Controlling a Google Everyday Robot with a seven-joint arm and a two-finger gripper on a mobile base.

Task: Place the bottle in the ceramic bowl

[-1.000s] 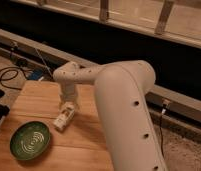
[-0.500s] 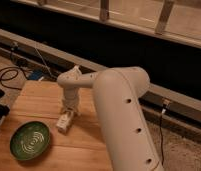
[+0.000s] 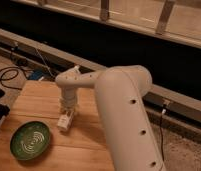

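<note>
Since a second ago the wrist has sunk a little toward the wood, while bowl and bottle sit about where they were. The thick white arm [image 3: 126,115] rises from the lower right, bends at its broad elbow, and reaches left to a rounded wrist that turns straight down. Beneath it lies the wooden table [image 3: 91,145]. The ceramic bowl [image 3: 30,141], dark green with pale arcs, rests near the table's left front edge. The gripper [image 3: 67,110] points downward over the table's middle, up and right of the bowl. Whether it is closed on anything cannot be told. The bottle [image 3: 64,122], white and lying aslant, is right at the gripper's tip, near the bowl but apart from its rim.
</note>
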